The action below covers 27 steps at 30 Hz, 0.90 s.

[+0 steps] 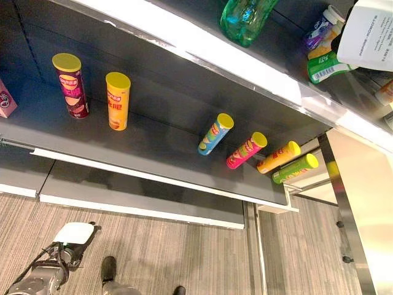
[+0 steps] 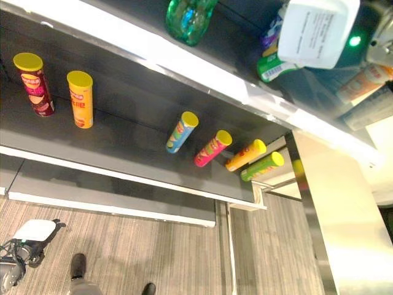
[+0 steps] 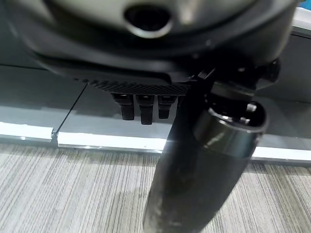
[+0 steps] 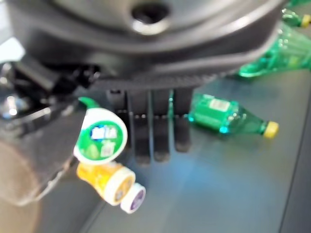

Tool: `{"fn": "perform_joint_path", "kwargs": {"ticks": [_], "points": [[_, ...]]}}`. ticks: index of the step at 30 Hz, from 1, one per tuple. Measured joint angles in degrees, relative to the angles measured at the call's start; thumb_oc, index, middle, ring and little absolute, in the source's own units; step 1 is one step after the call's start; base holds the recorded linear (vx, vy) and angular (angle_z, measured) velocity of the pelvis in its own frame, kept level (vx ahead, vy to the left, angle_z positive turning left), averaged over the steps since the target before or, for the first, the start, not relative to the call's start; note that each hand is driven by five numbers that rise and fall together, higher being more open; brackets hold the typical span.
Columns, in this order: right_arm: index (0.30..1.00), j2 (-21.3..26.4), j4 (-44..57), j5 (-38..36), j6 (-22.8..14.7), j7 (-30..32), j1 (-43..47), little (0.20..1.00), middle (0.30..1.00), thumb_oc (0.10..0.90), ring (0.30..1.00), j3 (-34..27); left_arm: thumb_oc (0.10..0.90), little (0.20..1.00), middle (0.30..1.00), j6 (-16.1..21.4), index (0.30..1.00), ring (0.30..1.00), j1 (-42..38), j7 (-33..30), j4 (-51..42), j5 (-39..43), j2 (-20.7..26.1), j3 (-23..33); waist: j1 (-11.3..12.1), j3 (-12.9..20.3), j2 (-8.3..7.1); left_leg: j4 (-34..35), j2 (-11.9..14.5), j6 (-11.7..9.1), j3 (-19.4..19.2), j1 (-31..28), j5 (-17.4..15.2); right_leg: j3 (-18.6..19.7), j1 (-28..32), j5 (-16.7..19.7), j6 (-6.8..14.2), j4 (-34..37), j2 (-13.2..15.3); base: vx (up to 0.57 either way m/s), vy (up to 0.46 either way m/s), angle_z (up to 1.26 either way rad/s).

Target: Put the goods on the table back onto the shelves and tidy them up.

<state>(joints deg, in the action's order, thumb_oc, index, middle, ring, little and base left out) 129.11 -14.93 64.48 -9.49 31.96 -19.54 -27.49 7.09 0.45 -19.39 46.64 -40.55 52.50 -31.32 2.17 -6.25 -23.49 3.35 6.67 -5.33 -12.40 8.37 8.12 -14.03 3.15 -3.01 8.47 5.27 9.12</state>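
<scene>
Several chip cans stand in a row on the dark middle shelf [image 1: 153, 144]: a maroon can [image 1: 71, 86], a yellow can [image 1: 117, 100], a blue can [image 1: 215, 133], a pink can [image 1: 246, 150], an orange can [image 1: 278, 157] and a green can [image 1: 295, 168]. On the upper shelf my right hand [image 1: 368, 31] reaches in with straight fingers [image 4: 155, 131], nearly closed. Beside its thumb sit a green-lidded small bottle [image 4: 99, 136], a yellow one [image 4: 108, 178] and a purple-capped one [image 4: 132, 199]. My left hand [image 1: 72, 241] hangs low over the floor, loosely bent fingers [image 3: 141, 109] holding nothing.
A green soda bottle [image 4: 228, 116] lies on the upper shelf past my right fingers, another [image 4: 277, 48] farther back. A pink carton [image 1: 6, 101] stands at the middle shelf's left end. A pale metal upright [image 1: 362, 209] borders the shelves on the right. Striped carpet [image 1: 184, 258] lies below.
</scene>
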Motion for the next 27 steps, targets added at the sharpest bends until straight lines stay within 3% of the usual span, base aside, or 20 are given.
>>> {"fn": "perform_joint_path", "kwargs": {"ticks": [10,11,19,27], "points": [[0.3,0.0,0.0,-0.1,-0.9,-1.23,-0.37,0.3,0.3,0.4,0.3,0.07,0.8,0.9,0.9,-0.2,0.9,0.9,1.5,0.09,0.62,-0.21,-0.27,-2.38,0.08,0.28,0.04,0.02,0.35,-0.01,-0.1,0.36,0.0,0.0,-0.38,0.0,-0.02,0.03,-0.31,0.0,-0.009,0.0],[0.9,0.01,-0.01,-0.13,-1.09,-1.39,-0.46,0.9,0.9,0.8,0.9,0.07,0.8,0.9,0.9,-0.29,0.9,0.9,1.58,0.09,0.62,-0.21,-0.25,-2.38,0.13,0.3,0.02,0.02,0.34,-0.01,-0.11,0.4,0.0,0.01,-0.41,-0.01,-0.02,0.04,-0.31,0.01,-0.037,0.01],[0.9,0.0,-0.36,-4.57,-3.5,-1.45,-3.9,0.9,0.9,0.8,0.9,-2.8,0.8,0.9,0.9,-0.76,0.9,0.9,1.41,0.08,1.81,-0.21,-0.16,-2.36,0.56,0.49,-0.03,0.02,0.24,-0.01,0.16,1.28,0.0,-0.05,-1.24,0.08,-0.04,0.02,-0.26,0.0,0.0,0.0],[0.9,0.0,-0.53,-5.02,-3.66,-0.34,-3.9,0.9,0.9,0.8,0.9,-2.88,0.8,0.9,0.9,-0.74,0.9,0.9,0.32,0.08,2.09,-0.21,-0.16,-2.49,-0.01,0.74,-0.33,0.02,0.24,0.0,0.24,1.26,0.01,-0.44,-1.11,0.07,-0.04,0.01,-0.28,0.0,0.0,0.0]]}}
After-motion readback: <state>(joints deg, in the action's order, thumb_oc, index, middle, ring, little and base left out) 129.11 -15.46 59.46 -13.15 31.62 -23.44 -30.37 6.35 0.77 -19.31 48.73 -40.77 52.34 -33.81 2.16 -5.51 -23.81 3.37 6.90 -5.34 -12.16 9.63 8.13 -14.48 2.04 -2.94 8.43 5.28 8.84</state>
